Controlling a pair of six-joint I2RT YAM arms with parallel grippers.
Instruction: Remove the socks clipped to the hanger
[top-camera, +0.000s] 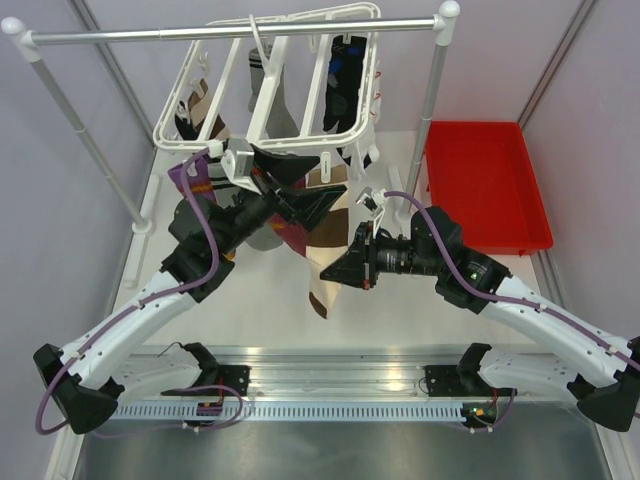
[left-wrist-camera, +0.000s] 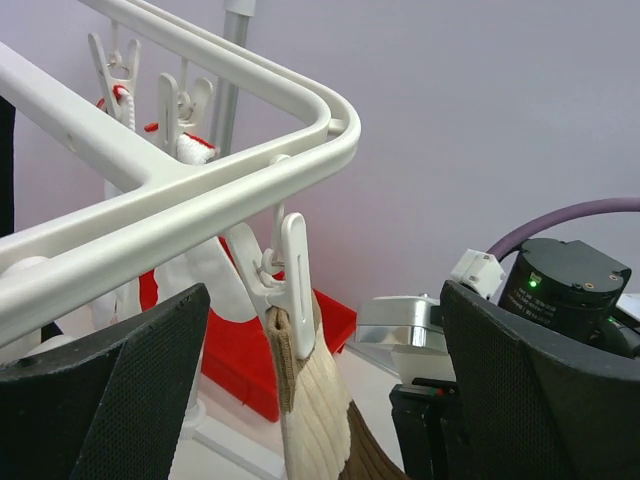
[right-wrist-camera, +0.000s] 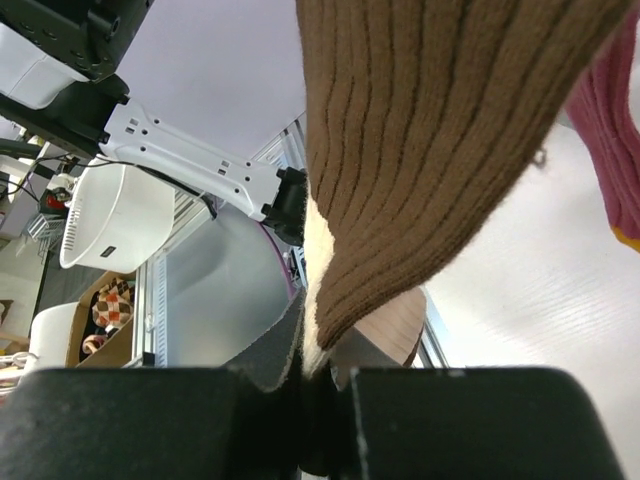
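I am looking at the white plastic rectangular drying hanger, which is hanging from the silver metal rail in the upper middle of the overhead view. Most of the job is looking undone to me. The mixed-colour fabric socks are dangling beneath its bars, and I am judging that they are all still clipped. The red plastic tray is sitting at the right of that view.

One piece is being worked: the brown-and-cream ribbed sock, hanging from the frame's near corner in the centre of the overhead view. The right gripper is pinching its cream lower end, jaws closed on the fabric. The left gripper is standing wide, one black pad on each side of the small white clip. That clip is biting the sock's top edge, so I am reading this sock as held but not yet released.

I am unable to count the socks, because the frame and both arms are covering several of them. I cannot tell whether the left pads are touching the clip. In the right wrist view, a maroon sock is being cut off by the right edge, and the black pads are showing at the bottom.
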